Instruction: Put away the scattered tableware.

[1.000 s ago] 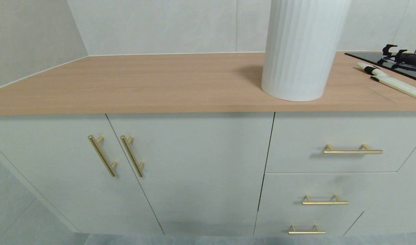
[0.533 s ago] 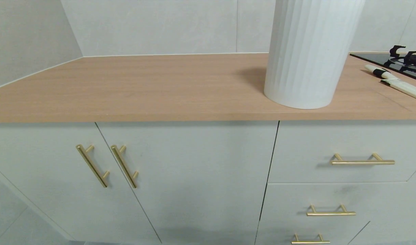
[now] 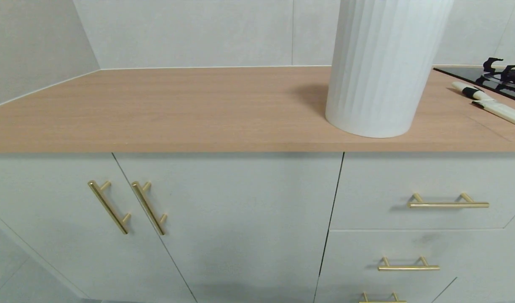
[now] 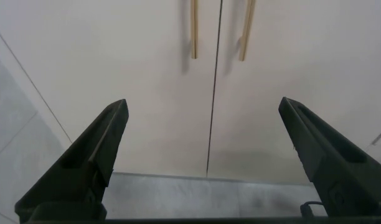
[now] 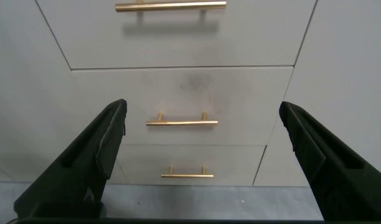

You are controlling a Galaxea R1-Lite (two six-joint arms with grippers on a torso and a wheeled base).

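Before the cupboard fronts (image 3: 240, 219), holding left gripper (image 4: 203, 104) and right gripper (image 5: 203, 107) empty, jaws apart; showing knife (image 3: 491, 104) at upper right on counter (image 3: 177, 109), near white tub (image 3: 379, 71).

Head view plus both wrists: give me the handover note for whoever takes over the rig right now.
Left gripper: open, empty, facing the pale double cabinet doors.
Right gripper: open, empty, facing the pale drawers with gold bar handles.
Things: cream-white knife with a black band lies on the wooden countertop, right of the tall white ribbed container.
Done: nothing stowed yet.
Left: grasp the knife and put it away, probably in the container or a drawer.
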